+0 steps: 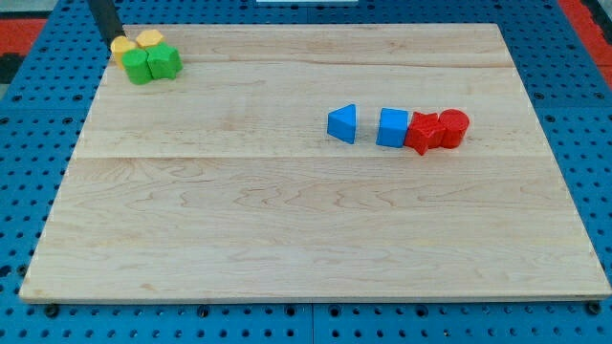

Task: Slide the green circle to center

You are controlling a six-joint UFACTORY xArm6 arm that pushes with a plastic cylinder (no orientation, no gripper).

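Pale wooden board [316,220] lies on a blue perforated bench [19,191], with red showing at the view's top corners. I can read no brand, label or writing anywhere, and I see no containers, only loose blocks on the wood.

At the view's top left sits a tight cluster of four. Two yellow blocks, one [122,47] at the left and one [149,39] beside it, are at the back; the right one is a hexagon. Touching them in front are the green circle [139,67] and a second green block [164,61], angular in shape. That corner is well apart from the board's middle.

My tip [114,40] rests against the left yellow block, behind the greens. I have a plain rod, so no jaws.

Right of centre run a blue triangle [342,124], a blue cube [392,127], then two red blocks [422,133] [453,127], touching.
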